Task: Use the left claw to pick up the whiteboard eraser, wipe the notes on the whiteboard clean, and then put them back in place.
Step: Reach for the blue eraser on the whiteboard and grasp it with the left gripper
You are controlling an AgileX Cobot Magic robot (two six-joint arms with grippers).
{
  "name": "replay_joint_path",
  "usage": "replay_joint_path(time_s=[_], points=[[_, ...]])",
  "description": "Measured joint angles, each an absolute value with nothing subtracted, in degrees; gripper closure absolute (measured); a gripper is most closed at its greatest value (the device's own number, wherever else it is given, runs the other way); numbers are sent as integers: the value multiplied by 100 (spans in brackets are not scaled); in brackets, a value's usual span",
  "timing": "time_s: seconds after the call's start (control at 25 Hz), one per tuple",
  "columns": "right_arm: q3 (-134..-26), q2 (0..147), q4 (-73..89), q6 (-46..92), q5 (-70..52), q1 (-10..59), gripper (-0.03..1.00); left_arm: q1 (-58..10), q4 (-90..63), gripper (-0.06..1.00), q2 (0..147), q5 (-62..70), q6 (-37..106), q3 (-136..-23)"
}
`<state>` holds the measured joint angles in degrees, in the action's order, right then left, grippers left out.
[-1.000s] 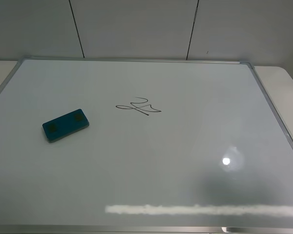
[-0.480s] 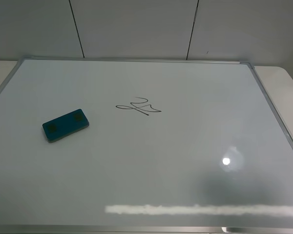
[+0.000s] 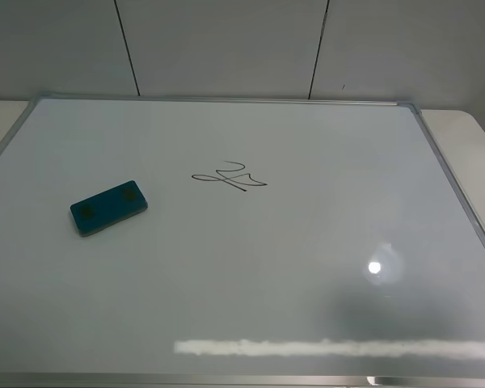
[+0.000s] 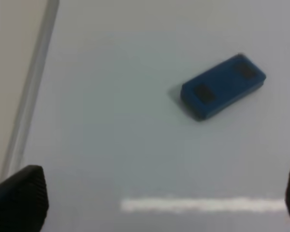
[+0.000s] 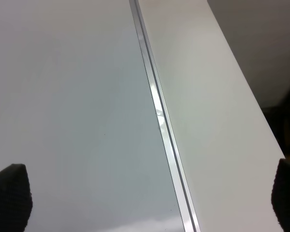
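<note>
The teal whiteboard eraser (image 3: 108, 208) lies flat on the left part of the whiteboard (image 3: 307, 242). The notes (image 3: 229, 177), a small black scribble, sit to its right near the board's middle. Neither arm shows in the exterior high view. In the left wrist view the eraser (image 4: 223, 86) lies ahead of the left claw (image 4: 157, 203). The claw is open, with one black fingertip (image 4: 19, 200) at each lower corner and only bare board between them. The right gripper (image 5: 147, 198) is open too and hangs over the board's right frame, holding nothing.
The board's silver frame (image 5: 159, 116) runs under the right gripper, with pale table top (image 5: 208, 96) beside it. A white glare streak (image 3: 331, 348) and a light spot (image 3: 375, 267) lie on the board's near part. Grey wall panels (image 3: 226, 48) stand behind the board.
</note>
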<state>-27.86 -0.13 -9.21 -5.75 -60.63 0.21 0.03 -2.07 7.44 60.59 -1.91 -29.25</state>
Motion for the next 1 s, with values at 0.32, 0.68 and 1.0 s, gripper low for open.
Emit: replay_joint_path(time_s=[0.32, 0.68, 1.0], points=[[-2786, -13, -921, -575, -6063, 21, -2, -24, -285, -5, 3249, 5988, -102, -3544], [-2786, -13, -921, -575, -6063, 21, -2, -1862, 701, -5, 5859, 5529, 0, -4727], [-2786, -13, -921, -575, -6063, 21, -2, -2693, 1379, -5, 7595, 4505, 403, -4954]])
